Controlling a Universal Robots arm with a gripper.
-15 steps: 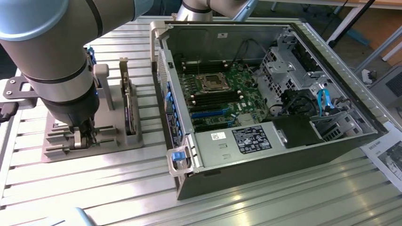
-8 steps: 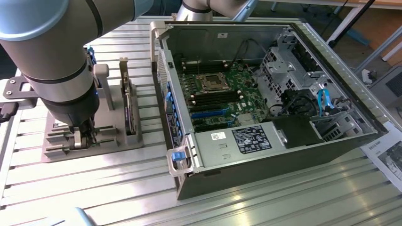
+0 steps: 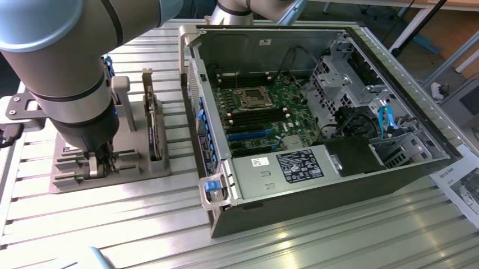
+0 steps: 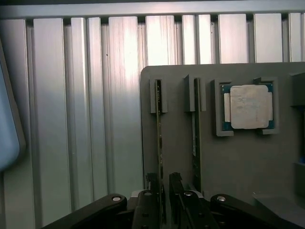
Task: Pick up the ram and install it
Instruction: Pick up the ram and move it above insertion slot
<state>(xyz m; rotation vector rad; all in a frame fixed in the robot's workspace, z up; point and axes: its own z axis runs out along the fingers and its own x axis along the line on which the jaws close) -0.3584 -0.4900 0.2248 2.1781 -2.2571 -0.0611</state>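
The ram (image 4: 159, 129) is a thin green stick standing on edge in a slot of the grey holder (image 4: 228, 162). My gripper (image 4: 163, 180) is open, with one finger on each side of the stick's near end and a small gap showing on one side. In the exterior view the gripper (image 3: 98, 162) is lowered onto the holder (image 3: 71, 182) at that view's left. The open computer case (image 3: 314, 112) lies at the exterior view's right, its motherboard (image 3: 262, 117) exposed.
A second thin stick (image 4: 196, 129) stands in the neighbouring slot. A square silver processor (image 4: 248, 107) sits in a recess of the holder. A dark expansion card (image 3: 153, 129) stands upright between the gripper and the case. The table (image 3: 112, 230) is ribbed aluminium.
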